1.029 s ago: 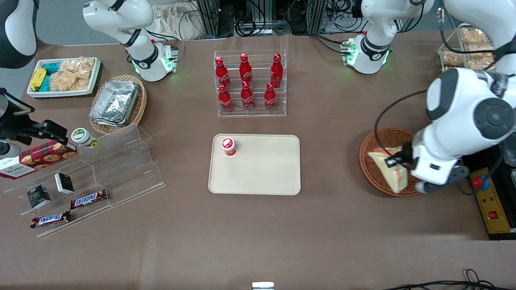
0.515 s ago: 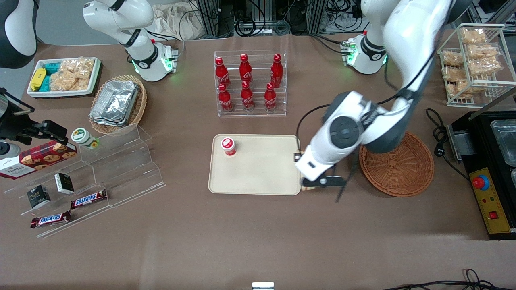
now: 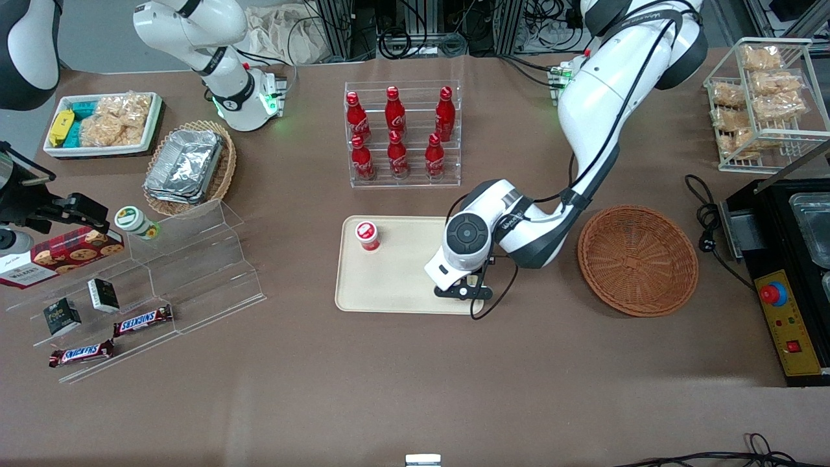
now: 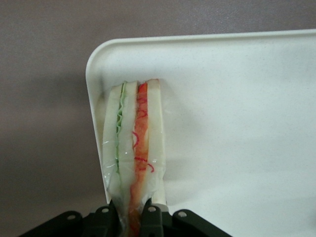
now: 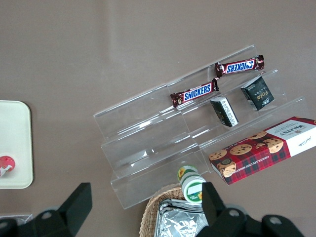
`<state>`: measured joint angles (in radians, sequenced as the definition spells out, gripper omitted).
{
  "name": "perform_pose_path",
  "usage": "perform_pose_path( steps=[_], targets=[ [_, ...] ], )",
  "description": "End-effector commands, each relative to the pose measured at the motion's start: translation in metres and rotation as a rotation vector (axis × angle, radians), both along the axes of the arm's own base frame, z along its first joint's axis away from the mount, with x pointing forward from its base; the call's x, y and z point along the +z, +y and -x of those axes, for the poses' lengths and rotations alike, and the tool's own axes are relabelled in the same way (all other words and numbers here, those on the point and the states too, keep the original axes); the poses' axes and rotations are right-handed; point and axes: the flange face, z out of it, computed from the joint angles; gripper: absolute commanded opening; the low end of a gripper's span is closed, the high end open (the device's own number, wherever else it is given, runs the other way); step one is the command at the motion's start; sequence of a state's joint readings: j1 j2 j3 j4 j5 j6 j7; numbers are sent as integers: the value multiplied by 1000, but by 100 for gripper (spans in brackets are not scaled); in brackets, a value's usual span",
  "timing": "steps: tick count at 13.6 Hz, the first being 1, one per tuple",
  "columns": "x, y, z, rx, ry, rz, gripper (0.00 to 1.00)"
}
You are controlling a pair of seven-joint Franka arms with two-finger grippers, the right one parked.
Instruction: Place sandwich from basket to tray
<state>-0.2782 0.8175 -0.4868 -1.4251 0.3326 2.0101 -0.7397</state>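
Sandwich (image 4: 132, 148) stands edge-up over a tray (image 4: 237, 123) corner, clamped between the claw (image 4: 132, 217) fingers.

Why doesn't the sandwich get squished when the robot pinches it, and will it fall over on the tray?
The gripper is shut on the sandwich, over a corner of the tray. Its bread slices look unsquashed, so it is probably fairly firm and light. The clear wrap may be slippery. Standing on its thin edge, it would likely tip flat once released.

Brown table (image 3: 389, 389) with tray (image 3: 402, 285), basket (image 3: 639, 259), bottle rack (image 3: 403, 181), gripper (image 3: 463, 292) above.
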Motion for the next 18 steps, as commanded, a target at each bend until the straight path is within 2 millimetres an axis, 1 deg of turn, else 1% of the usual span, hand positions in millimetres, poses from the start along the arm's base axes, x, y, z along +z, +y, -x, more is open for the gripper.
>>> perform_pose_path(
  steps=[1,2,4,5,6,7,8,10,11,12,14,15,16,18],
  targets=[
    [16,-1,-9,15,-31,-5,99],
    [26,-3,-9,6,-48,-10,100],
    [55,7,-19,32,-83,4,100],
    [80,16,-24,55,-107,6,100],
    [99,33,-32,82,-114,-5,100],
    [122,56,-39,104,-118,-27,100],
    [147,80,-43,122,-116,-62,100],
    [187,133,-50,200,-113,-86,100],
    [200,157,-50,237,-106,-60,100],
    [216,168,-42,204,-115,-48,100],
    [231,218,-25,187,-104,-65,100],
    [235,232,-10,164,-101,-79,100],
    [244,251,0,147,-111,-77,100],
    [260,294,15,116,-115,-39,100]
  ],
)
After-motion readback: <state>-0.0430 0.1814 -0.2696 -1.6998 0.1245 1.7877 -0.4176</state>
